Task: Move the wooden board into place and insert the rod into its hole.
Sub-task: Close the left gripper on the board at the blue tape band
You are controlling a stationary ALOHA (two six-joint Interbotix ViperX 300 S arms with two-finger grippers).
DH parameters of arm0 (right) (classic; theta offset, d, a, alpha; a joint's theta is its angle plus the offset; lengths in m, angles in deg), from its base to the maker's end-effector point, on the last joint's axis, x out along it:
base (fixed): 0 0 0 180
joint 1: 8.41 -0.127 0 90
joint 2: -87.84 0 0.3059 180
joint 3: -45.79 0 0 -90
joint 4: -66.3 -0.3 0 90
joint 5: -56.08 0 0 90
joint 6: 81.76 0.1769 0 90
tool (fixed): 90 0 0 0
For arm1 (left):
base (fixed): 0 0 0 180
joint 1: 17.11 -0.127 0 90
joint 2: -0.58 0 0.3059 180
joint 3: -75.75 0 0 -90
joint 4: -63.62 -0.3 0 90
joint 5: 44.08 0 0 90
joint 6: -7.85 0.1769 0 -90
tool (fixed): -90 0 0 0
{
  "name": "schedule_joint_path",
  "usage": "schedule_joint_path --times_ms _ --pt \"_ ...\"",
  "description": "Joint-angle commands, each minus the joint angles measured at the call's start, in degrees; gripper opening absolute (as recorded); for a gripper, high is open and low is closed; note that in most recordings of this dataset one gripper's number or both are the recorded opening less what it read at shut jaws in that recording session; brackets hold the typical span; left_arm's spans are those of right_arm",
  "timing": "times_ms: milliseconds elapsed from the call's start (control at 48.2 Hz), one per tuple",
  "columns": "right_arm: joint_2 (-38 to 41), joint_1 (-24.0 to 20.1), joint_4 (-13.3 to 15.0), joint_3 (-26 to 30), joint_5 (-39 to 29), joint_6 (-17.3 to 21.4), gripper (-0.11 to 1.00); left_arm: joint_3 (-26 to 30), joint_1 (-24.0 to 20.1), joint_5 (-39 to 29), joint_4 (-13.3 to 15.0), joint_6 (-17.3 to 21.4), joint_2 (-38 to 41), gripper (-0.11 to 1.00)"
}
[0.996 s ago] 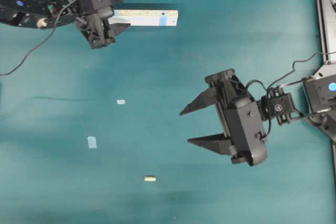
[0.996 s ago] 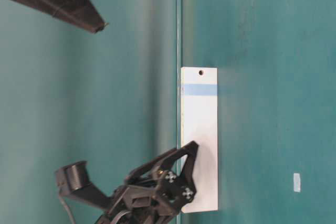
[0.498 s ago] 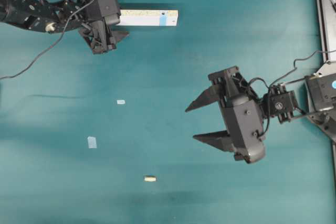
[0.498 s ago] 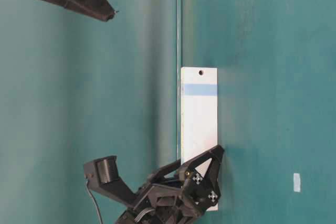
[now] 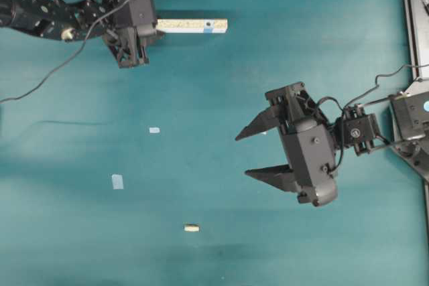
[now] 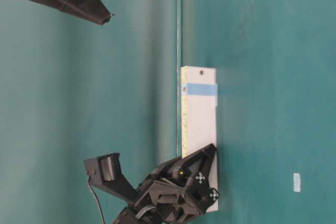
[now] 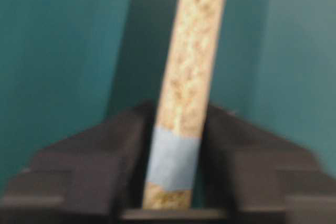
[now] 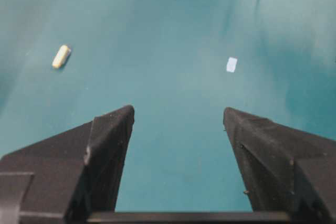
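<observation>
The wooden board (image 5: 194, 26) is near the back edge of the table, just left of centre, tipped up on its long edge, with a blue tape band near its right end. My left gripper (image 5: 153, 28) is shut on its left end. In the left wrist view the board's speckled edge (image 7: 191, 66) runs straight out from between the fingers (image 7: 121, 145). From table level the board (image 6: 200, 124) leans up off the cloth. The rod (image 5: 192, 228), a small cream peg, lies alone near the front edge. My right gripper (image 5: 241, 156) hovers open and holds nothing, right of centre; the rod (image 8: 61, 56) lies ahead to its left.
Two pale-blue tape squares (image 5: 154, 130) (image 5: 118, 181) lie flat on the teal cloth left of centre. A black frame (image 5: 412, 5) runs along the right edge, next to the right arm's base. The left arm's cable (image 5: 40, 72) trails over the cloth.
My left gripper has closed on the board's left end, and the board has turned from lying flat to standing on its edge. The right gripper has drifted only slightly.
</observation>
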Motion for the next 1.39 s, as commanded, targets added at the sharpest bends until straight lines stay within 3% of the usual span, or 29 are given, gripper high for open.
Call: schedule_joint_path --times_ms 0,332,539,871,1141,1369 --pt "-1.0 -0.1 0.0 1.9 -0.2 0.1 0.81 -0.2 -0.5 -0.4 0.1 -0.5 -0.4 0.22" --pt "-1.0 -0.1 0.0 2.4 -2.4 0.0 0.81 -0.3 -1.6 -1.0 0.1 -0.6 -2.5 0.22" --pt "-1.3 -0.1 1.2 2.7 -2.5 0.0 0.81 1.6 0.1 -4.9 0.3 -1.3 -7.6 0.22" --pt "-1.8 0.0 3.0 3.0 -5.6 0.0 0.81 5.0 8.3 -7.6 0.3 -9.1 -8.4 0.22" --pt "-2.0 0.1 3.4 3.1 -6.7 0.0 0.81 12.0 17.0 -7.5 0.3 -14.0 -1.1 0.22" --pt "-2.1 0.1 3.4 3.1 -6.7 0.0 0.81 19.6 21.4 -7.5 0.3 -17.1 5.8 0.22"
